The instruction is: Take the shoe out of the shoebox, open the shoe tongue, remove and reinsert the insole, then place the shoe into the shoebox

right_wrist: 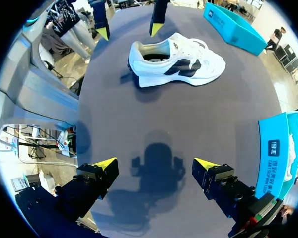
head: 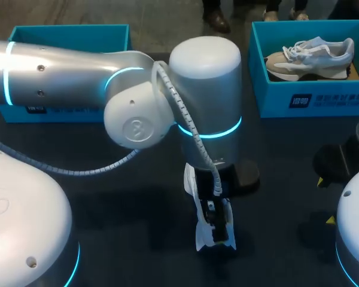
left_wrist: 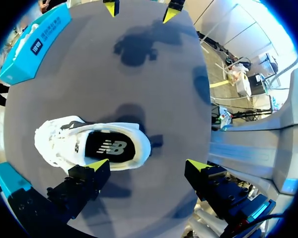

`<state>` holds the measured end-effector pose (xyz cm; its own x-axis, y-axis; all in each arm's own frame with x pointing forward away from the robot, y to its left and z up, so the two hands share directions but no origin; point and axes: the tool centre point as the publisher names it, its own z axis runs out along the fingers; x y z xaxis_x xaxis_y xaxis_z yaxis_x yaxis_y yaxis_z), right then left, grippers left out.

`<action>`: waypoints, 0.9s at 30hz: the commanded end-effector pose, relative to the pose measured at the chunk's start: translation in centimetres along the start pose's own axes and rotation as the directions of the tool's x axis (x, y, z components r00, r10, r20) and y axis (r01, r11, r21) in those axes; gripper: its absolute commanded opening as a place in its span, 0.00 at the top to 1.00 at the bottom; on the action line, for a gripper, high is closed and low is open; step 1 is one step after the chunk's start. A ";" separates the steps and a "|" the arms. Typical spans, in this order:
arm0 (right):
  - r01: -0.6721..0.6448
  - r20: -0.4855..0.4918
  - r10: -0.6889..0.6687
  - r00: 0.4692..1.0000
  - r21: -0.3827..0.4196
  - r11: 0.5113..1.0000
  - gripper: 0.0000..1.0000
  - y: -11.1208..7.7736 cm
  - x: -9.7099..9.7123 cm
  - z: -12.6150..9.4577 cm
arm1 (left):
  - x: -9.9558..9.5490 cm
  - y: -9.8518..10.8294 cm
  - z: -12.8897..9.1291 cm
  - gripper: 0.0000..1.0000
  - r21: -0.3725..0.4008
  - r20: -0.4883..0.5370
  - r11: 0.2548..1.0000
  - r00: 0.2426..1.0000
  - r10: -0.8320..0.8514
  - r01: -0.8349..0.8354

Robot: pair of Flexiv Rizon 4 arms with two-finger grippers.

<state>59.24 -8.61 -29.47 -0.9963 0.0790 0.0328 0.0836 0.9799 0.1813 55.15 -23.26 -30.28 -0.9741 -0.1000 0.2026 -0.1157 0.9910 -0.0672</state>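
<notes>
A white shoe [right_wrist: 179, 64] with dark side marks and a black insole [left_wrist: 109, 147] lies on its sole on the dark table, outside the boxes. My left gripper [left_wrist: 148, 166] hangs open just above its heel end, one fingertip [left_wrist: 97, 166] over the heel rim and the other off to the side. From the head view the left wrist covers most of the shoe [head: 198, 236]. My right gripper [right_wrist: 155, 163] stands open over bare table, well away from the shoe, with nothing between its fingers. It shows at the right edge of the head view [head: 326, 200].
A blue shoebox [head: 311, 98] at the back right holds a second, grey and beige shoe [head: 311, 54]. Another blue box [head: 66, 36] stands at the back left, partly behind my left arm [head: 78, 66].
</notes>
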 end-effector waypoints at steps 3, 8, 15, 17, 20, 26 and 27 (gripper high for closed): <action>0.000 0.005 0.000 1.000 0.001 1.000 0.00 0.0 0.3 0.0 | 0.0 -0.8 2.4 0.00 -0.031 -0.005 1.000 1.000 -0.002 0.002; 0.000 0.005 0.000 1.000 0.001 1.000 0.00 0.0 0.3 0.0 | -0.3 -0.9 3.9 0.00 -0.040 -0.008 0.999 1.000 -0.004 0.003; 0.000 0.005 0.000 1.000 0.001 1.000 0.00 0.0 0.3 0.0 | -0.2 -0.9 5.5 0.00 -0.040 0.003 0.999 1.000 0.011 -0.011; 0.000 0.005 0.000 1.000 0.001 1.000 0.00 0.0 0.3 0.0 | -0.1 -0.8 5.8 0.00 -0.033 0.007 0.999 1.000 0.019 -0.019; 0.000 0.005 0.000 1.000 0.001 1.000 0.00 0.0 0.3 0.0 | -0.2 -0.8 6.4 0.00 -0.026 0.023 0.999 0.999 0.031 -0.030; 0.000 0.005 0.000 1.000 0.001 1.000 0.00 0.0 0.3 0.0 | 0.4 -0.5 7.2 0.00 -0.026 0.055 0.999 0.998 0.041 -0.040; 0.000 0.005 0.000 1.000 0.001 1.000 0.00 0.0 0.3 0.0 | 0.5 -0.5 7.3 0.00 -0.025 0.058 0.999 0.997 0.041 -0.040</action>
<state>59.24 -8.61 -29.47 -0.9963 0.0789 0.0328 0.0836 0.9799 0.1813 53.94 -24.37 -37.04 -0.9861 -0.0611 0.1546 -0.0695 0.9964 -0.0491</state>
